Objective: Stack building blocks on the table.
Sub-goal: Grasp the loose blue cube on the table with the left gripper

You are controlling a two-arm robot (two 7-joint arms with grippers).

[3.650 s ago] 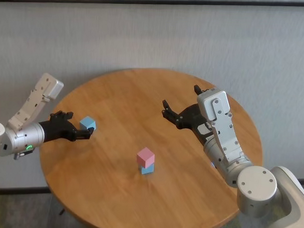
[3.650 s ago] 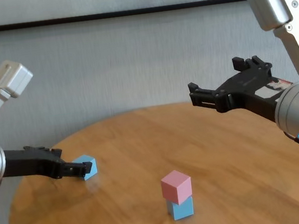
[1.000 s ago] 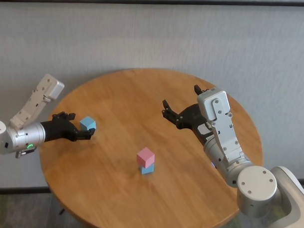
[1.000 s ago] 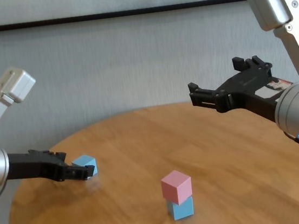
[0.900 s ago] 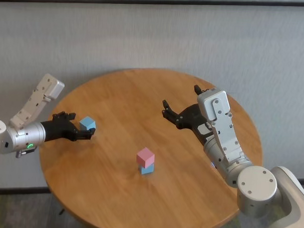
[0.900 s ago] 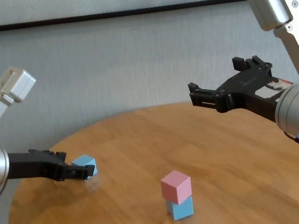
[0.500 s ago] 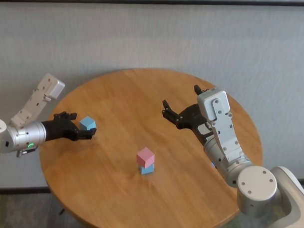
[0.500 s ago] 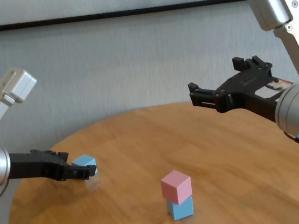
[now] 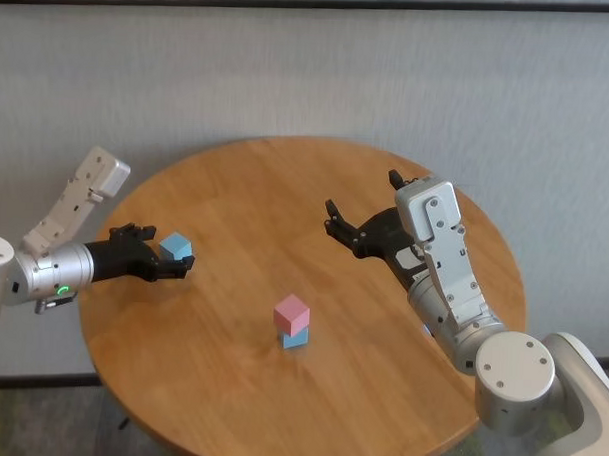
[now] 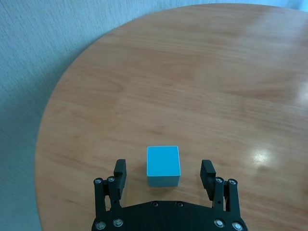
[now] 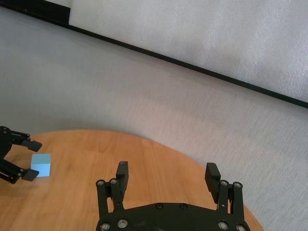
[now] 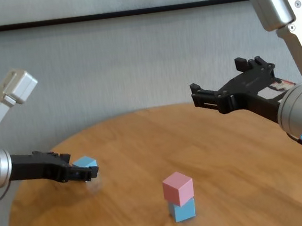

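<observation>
Round wooden bench (image 9: 279, 387), with a two-block stack already built toward its near edge: pink block (image 9: 292, 313) sitting on a light blue block (image 9: 295, 338), slightly twisted against it. Third piece, a loose blue block (image 10: 163, 165), resting on the bench near the left edge, well apart from the stack.

Left gripper (image 10: 163, 174) low at the left edge, jaws spread wide on either side of the loose blue block with clear bench showing between each finger and the cube: released, nothing grasped. Right gripper (image 12: 226, 90) parked high over the far right part of the bench, jaws likewise spread and empty.

Step in hand, as a judgement: the approach to the last block, just ahead of the grasp. Next move calls for closing squarely on the two flat side faces, lifting clear, carrying across toward the near edge and setting down centred on the pink block. Twist of the pink block leaves little margin; a skewed release likely to topple the stack.

Hard to make out: whether the left fingertips touch the bench surface. In the head and chest views the left fingers cover part of the loose block. Lower block of the stack half hidden under the pink one from the head camera. Stack absent from both wrist views.
</observation>
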